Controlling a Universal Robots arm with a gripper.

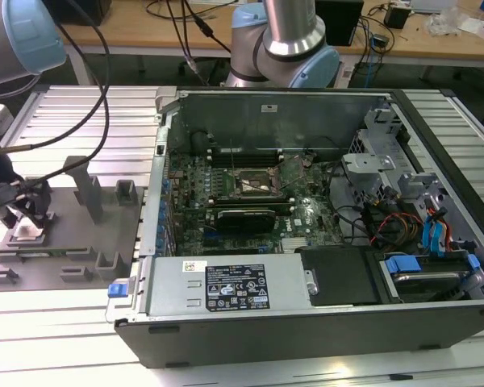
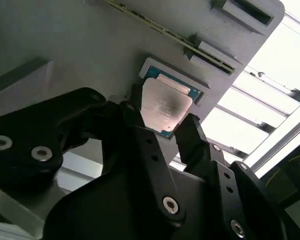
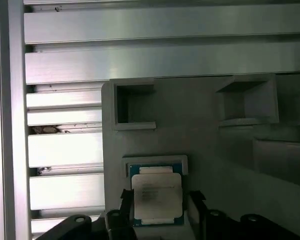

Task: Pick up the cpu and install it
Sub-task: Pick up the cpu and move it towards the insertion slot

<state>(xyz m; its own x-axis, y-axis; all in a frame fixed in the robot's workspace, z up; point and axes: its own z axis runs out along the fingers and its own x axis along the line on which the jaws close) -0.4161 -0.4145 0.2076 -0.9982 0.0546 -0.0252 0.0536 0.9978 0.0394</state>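
Gripper (image 2: 159,116) is open, fingers (image 2: 191,137) straddling the cpu (image 3: 156,192) without clamping it. The cpu sits in its pocket on the grey tray (image 1: 81,242) at the exterior view's left. An uneven squeeze could tilt it against the pocket rim, I reckon, and then it'd meet the socket (image 1: 258,184) crooked.

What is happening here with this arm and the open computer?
The robot's gripper hangs over a grey holder plate at the exterior view's left, beside the open computer case. Its fingers are open and stand one on each side of the chip. The chip lies flat in its recess on the plate, not yet lifted and not yet in the computer.
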